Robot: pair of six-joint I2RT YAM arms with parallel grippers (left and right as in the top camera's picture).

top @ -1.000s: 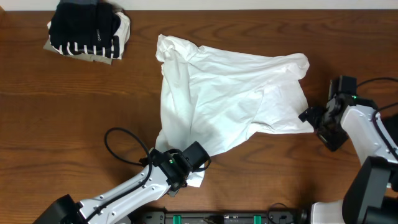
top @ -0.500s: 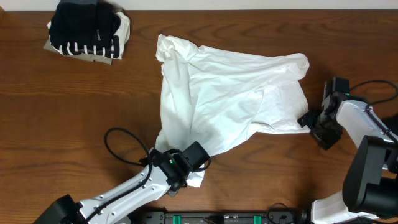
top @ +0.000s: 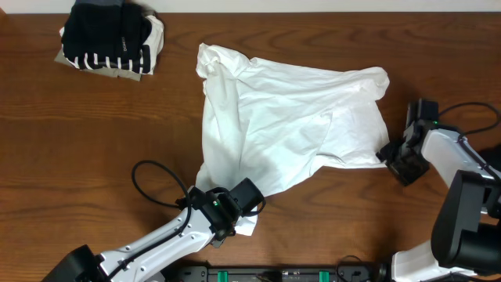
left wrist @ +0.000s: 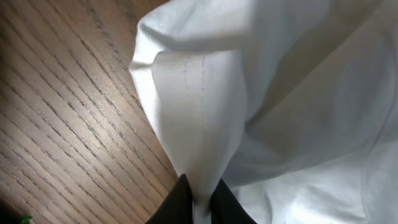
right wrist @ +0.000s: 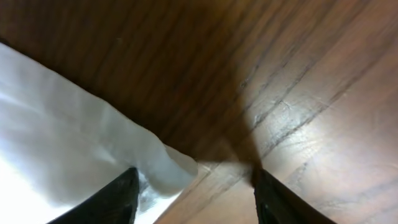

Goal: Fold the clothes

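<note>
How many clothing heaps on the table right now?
2. The white T-shirt lies crumpled in the middle; a folded stack of black, striped and beige garments sits top left in the overhead view. It may hide more.

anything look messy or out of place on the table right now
Only the large white T-shirt: it lies crumpled and skewed, creased rather than flat. The left gripper pinches its near edge; the right gripper sits open at its right corner. The dark striped pile far left looks tidy.
</note>
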